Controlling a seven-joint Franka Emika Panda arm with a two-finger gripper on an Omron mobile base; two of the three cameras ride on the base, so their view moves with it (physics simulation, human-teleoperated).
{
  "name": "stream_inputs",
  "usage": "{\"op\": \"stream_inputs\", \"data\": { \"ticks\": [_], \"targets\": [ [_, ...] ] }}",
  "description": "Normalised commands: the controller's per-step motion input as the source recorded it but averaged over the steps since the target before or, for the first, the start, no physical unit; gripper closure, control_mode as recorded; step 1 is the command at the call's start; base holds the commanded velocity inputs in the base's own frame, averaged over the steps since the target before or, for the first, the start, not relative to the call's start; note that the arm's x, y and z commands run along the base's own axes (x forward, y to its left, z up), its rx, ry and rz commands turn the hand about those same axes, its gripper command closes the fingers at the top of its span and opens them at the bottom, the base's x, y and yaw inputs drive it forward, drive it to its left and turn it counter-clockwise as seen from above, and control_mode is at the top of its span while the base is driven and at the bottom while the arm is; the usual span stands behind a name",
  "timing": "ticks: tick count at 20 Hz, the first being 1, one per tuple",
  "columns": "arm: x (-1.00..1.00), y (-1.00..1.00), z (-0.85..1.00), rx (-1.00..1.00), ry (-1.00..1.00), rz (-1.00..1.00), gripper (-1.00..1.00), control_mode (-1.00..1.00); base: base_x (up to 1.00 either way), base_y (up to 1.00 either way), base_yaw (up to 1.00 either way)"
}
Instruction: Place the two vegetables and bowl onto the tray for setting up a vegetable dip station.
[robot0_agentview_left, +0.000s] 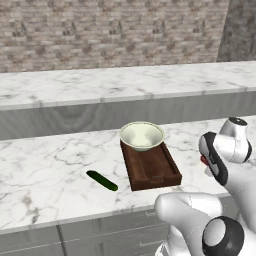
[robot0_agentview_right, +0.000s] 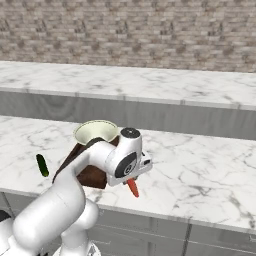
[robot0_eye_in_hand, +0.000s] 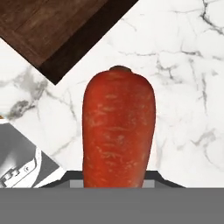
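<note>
1. Marble counter: white, veined; it lies below the fingers and carries the tray, with the bowl on it, and the cucumber.
2. Tray: dark brown wood with low raised edges. In the hand view one corner of it sits up and to the left of the fingers, apart from them.
3. Bowl: pale cream-green, resting on the far end of the tray, well beyond the fingers; also seen from the right base view.
4. Cucumber: dark green, lying flat on the counter on the far side of the tray from the fingers, well apart.
5. Carrot: orange-red, rising straight out from between the fingers; its lower end hangs below the hand above the counter.
6. Gripper: fingers narrowed onto the carrot, holding it off the marble just beside the tray.
</note>
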Motion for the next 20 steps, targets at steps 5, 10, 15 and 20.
{"op": "stream_inputs", "data": {
  "ticks": [5, 10, 15, 20],
  "targets": [
    [-0.01, 0.25, 0.30, 0.03, -0.13, 0.29, 1.00, -1.00, 0.00, 0.00, 0.00],
    [-0.01, 0.28, 0.28, 0.03, -0.07, 0.27, 1.00, -1.00, 0.00, 0.00, 0.00],
    [0.10, 0.17, 0.28, 0.02, -0.01, 0.30, 1.00, -1.00, 0.00, 0.00, 0.00],
    [0.01, 0.28, 0.23, 0.00, 0.00, 0.30, 1.00, -1.00, 0.00, 0.00, 0.00]
  ]
}}
